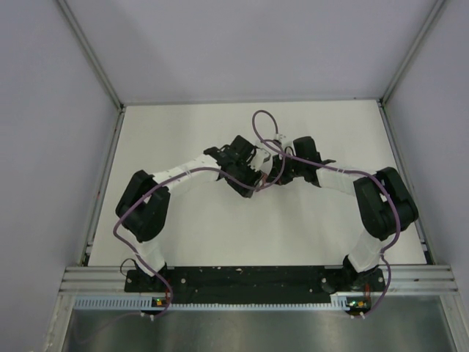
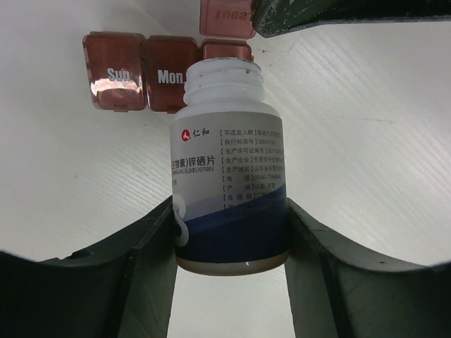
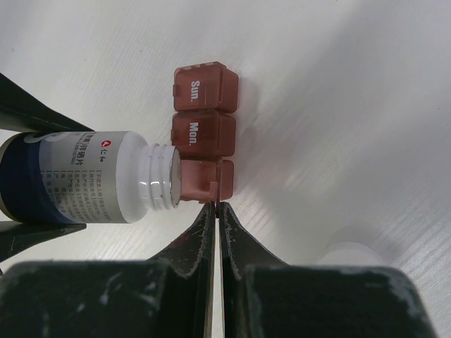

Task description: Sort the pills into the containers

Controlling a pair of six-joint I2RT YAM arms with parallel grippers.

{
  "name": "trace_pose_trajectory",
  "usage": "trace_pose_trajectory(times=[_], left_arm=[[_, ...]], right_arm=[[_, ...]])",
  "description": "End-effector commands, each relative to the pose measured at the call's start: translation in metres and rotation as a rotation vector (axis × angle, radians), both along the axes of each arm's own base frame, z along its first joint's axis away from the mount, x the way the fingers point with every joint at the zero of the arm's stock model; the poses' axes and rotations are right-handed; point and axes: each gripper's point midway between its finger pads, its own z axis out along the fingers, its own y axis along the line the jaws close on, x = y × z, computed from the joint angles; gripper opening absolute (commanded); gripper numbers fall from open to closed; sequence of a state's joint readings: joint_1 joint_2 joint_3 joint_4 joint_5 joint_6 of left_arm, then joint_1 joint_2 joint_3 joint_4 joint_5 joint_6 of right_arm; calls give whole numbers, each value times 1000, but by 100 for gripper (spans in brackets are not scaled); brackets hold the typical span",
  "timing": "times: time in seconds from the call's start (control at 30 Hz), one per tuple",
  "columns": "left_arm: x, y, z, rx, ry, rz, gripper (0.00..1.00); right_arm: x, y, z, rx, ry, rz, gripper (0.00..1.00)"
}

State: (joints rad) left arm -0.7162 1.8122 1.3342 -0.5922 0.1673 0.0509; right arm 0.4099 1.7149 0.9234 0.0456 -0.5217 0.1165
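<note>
**Desk:** What has your left claw got?

**Me:** My left claw (image 2: 229, 211) is partly closed around the base of a white bottle (image 2: 225, 155), one finger on each side. The bottle has no cap and lies tipped over, with its mouth right at the third box. I grip it low on the body so the neck is free to pour.

**Desk:** And the right one?

**Me:** My right claw (image 3: 217, 208) is pinched fully together on the lid (image 2: 225, 17) of that third box. A thin red edge shows between the fingers. I judge this holds the lid up out of the way. It should also stop the light pill box (image 3: 204, 134) sliding if the bottle nudges it.

**Desk:** Where does the pill box sit?

**Me:** On the white table (image 3: 338, 91), about the middle, between both claws. The bottle's mouth touches or nearly touches the open box; I can't tell which.

**Desk:** What does it look like?

**Me:** It's a dark red-brown, see-through plastic strip of three joined square boxes. Two are closed and marked "Sun." and "Mon." in white, and the third is open. I can't see any pills in it or in the bottle's neck.

**Desk:** Anything else?

**Me:** There's a pale round blur (image 3: 349, 253) on the table near my right claw. It may be the cap, but it's too soft to say.
</note>
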Motion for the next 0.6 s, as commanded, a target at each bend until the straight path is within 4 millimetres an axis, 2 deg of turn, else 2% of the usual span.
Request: trace_pose_trajectory(times=[0.0,0.57], left_arm=[[7,-9,9,-21,-18,-15,0],[7,-10,6,-13,-7,-22,0]], right_arm=[[10,3,21,41,-76,7,0],[9,3,18,40,-68,10,0]])
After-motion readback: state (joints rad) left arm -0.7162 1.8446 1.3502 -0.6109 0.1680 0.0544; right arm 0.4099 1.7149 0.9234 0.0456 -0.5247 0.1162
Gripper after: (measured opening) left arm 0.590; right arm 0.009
